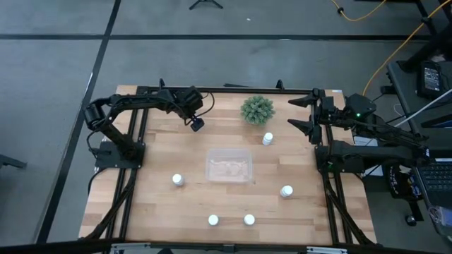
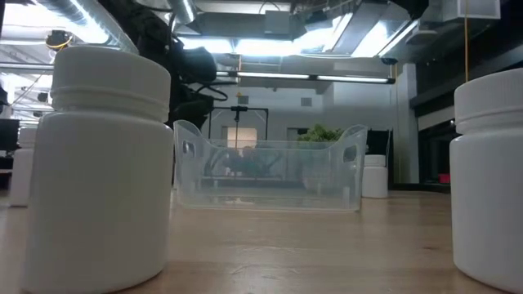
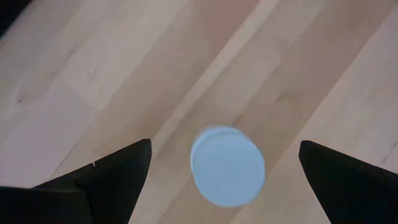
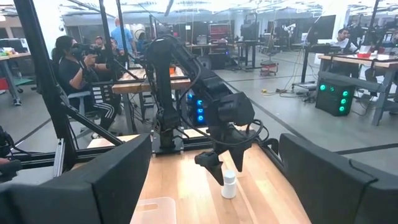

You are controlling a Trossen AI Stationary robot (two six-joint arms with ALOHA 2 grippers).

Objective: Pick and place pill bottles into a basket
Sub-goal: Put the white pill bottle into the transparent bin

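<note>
High view: left gripper (image 1: 196,124) sits over the far-left part of the wood table (image 1: 141,204), left of the green plant (image 1: 257,109) and beyond the basket (image 1: 228,151). Its jaws are wide apart and hold nothing.

Left wrist view: looks straight down on one pill bottle (image 3: 227,165), white cap up. The bottle stands on the table between the two dark fingers (image 3: 121,171), with bare wood showing on both sides of the cap, so there is no contact.

Right wrist view: same pairing seen from across the table. The left gripper hangs just above that bottle (image 4: 229,185), fingertips down around cap level, one on each side. The bottle is upright. A corner of the basket (image 4: 152,210) shows nearer the camera. People sit at desks in the room behind.

Right gripper (image 1: 291,113) is at the far-right edge of the table, right of the plant, spread wide and empty. The closest bottle (image 1: 268,139) stands just in front of it, apart.

The other bottles are upright on the table, outside the basket: one left of the basket (image 1: 177,180), one to its right and nearer (image 1: 286,191), and two near the front edge (image 1: 213,220) (image 1: 248,220). No bottle shows in the basket.

Low view: clear basket (image 2: 270,167) at centre, with big near bottles on either side (image 2: 98,163) (image 2: 490,180).
</note>
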